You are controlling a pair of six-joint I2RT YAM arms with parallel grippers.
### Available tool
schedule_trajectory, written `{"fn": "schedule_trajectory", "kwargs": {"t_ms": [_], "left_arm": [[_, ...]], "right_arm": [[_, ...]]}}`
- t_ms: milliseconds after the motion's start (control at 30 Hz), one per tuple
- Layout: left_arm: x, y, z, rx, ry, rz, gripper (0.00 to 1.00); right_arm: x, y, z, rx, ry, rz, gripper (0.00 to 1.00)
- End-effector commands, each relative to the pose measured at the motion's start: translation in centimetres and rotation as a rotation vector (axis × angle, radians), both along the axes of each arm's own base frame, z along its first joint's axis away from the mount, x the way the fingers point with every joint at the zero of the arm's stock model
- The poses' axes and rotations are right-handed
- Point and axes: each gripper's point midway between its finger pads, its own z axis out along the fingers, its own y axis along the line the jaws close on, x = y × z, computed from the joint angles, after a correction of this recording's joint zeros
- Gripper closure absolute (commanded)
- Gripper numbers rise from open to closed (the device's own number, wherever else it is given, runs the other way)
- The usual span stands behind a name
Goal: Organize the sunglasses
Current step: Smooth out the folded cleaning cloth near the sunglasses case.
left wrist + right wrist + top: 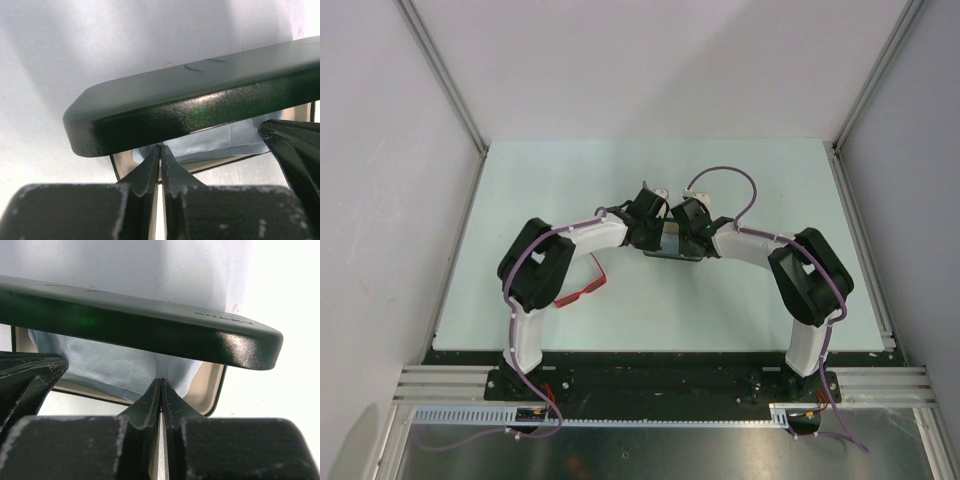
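Note:
The red sunglasses (582,293) lie on the table beside the left arm, untouched. At mid-table the black case (672,243) stands open, its lid (190,105) (125,320) raised over the beige-lined base (207,385). A pale blue cloth (220,142) (100,362) lies inside. My left gripper (160,147) (655,232) has its jaws pressed together on the cloth's near corner under the lid. From the other side, my right gripper (161,381) (682,228) is shut on the cloth's edge, which puckers up at its tips.
Metal frame rails (860,240) border the pale green table (750,180) on both sides. The two arms arch inward and meet over the case. A purple cable (725,175) loops above the right wrist.

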Motion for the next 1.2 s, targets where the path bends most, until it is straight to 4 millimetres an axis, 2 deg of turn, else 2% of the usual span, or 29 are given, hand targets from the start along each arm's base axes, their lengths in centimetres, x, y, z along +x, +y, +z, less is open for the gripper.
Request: {"fn": "schedule_trajectory", "kwargs": {"t_ms": [0,300,533,667,900,1167], "left_arm": [[-0.2,0.9,-0.1,0.036,-0.017,0.007,0.92],[-0.3,1.0,-0.1,0.039,-0.018,0.003,0.92],[-0.2,0.9,0.1,0.036,-0.020,0.002,0.92],[-0.2,0.8,0.5,0.027,-0.027,0.001,0.91],[0.1,0.7,1.4,0.017,-0.045,0.007,0.90],[0.0,1.2,2.1,0.021,-0.061,0.023,0.89]], "right_arm": [[0.7,0.2,0.3,-0.008,-0.014,-0.004,0.94],[1.4,0.2,0.0,0.002,-0.024,0.009,0.94],[2.6,-0.1,4.4,0.039,-0.129,-0.018,0.91],[2.6,-0.3,6.0,0.054,-0.153,-0.017,0.88],[1.5,-0.8,3.6,0.021,-0.070,-0.012,0.88],[0.6,-0.3,1.3,-0.002,-0.008,0.028,0.90]]}}
